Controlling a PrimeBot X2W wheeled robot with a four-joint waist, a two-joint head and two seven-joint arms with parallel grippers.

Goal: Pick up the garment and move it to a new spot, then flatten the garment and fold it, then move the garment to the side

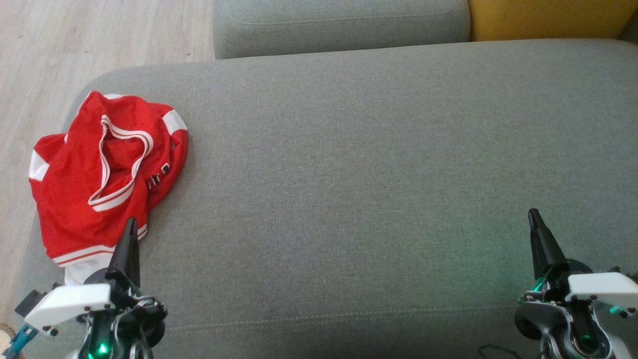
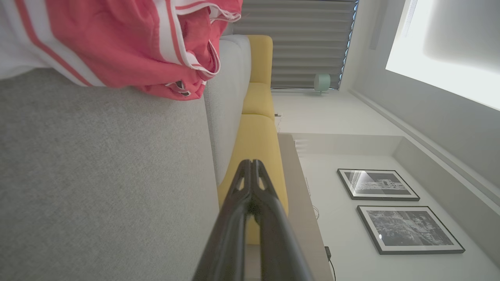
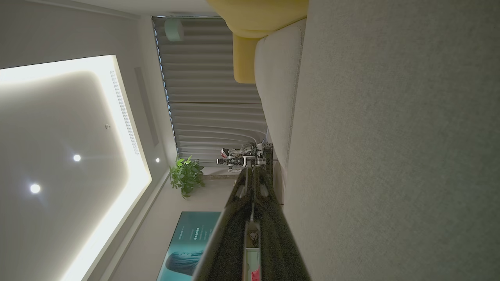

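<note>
Red garment (image 1: 107, 174), white stripes and trim, bunched in a loose heap on the left end of the grey sofa seat (image 1: 374, 174), close to the rounded edge above the pale wood floor (image 1: 75, 40). Not flattened, not folded. White-striped band looped across the top of the pile, white hem toward the robot. Same garment (image 2: 117, 47) in the left wrist view, resting on the grey fabric up at the top left.

Just beside that hem, left gripper (image 1: 130, 224): long dark fingers pressed together into one point, tip right at the cloth's near edge in the head view, nothing held. Touching or merely overlapping, can't tell from here. Closed pair again in its own wrist view (image 2: 252, 164), clear of the cloth.

Over at the lower right, right gripper (image 1: 533, 214), likewise clamped tight, empty, above bare seat, well apart from the garment.

Beyond the seat, a grey back cushion (image 1: 339, 25) with a yellow cushion (image 1: 548, 17) next to it. On the wall, two framed pictures (image 2: 377, 184). A potted plant (image 3: 186, 175) in the right wrist view.
</note>
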